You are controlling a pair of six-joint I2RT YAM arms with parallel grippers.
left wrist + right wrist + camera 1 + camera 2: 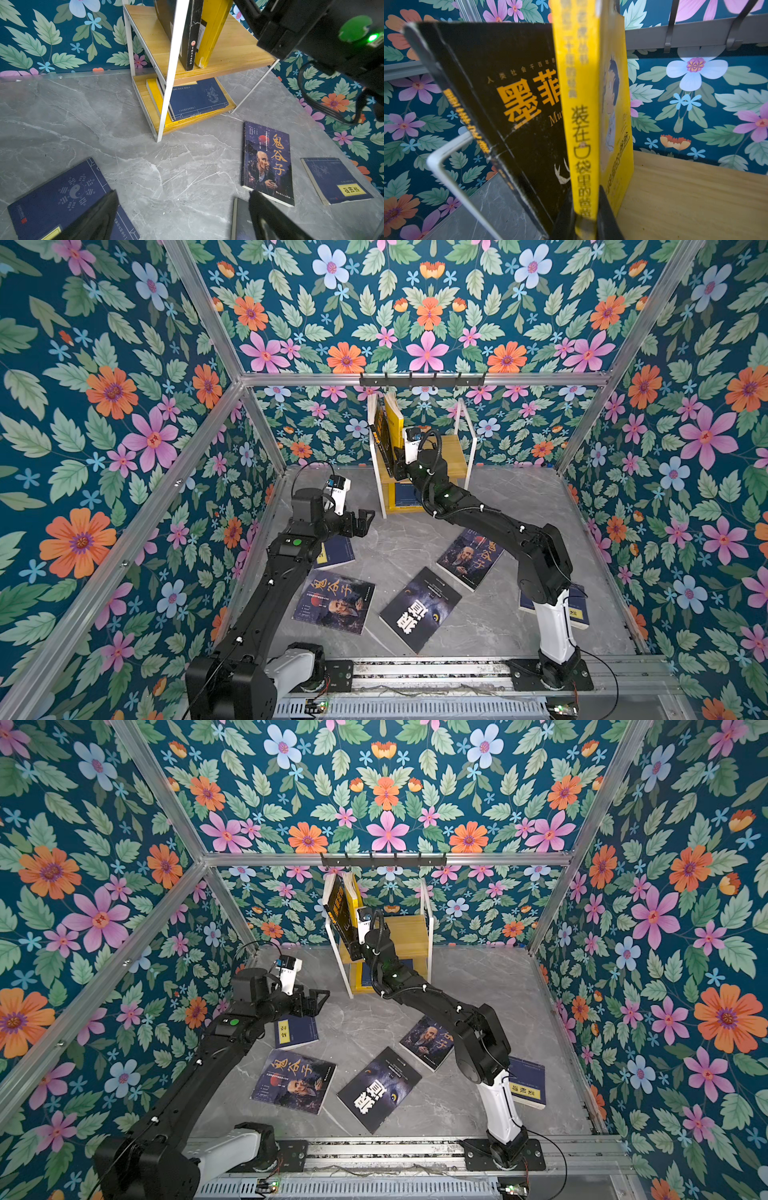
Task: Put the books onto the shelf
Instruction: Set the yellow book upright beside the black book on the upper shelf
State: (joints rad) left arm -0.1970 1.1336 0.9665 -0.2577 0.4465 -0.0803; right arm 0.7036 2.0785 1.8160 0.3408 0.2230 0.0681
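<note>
R pincer [585, 209] clamped on yellow book [579, 116] spine, prob. standing on shelf [695, 197]; L pincer [363, 522] gaping

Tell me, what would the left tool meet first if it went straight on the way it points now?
Most likely the bare grey table: the open left tool tilts down toward it, short of the shelf. Depth is unclear, so this is a judgement.
</note>
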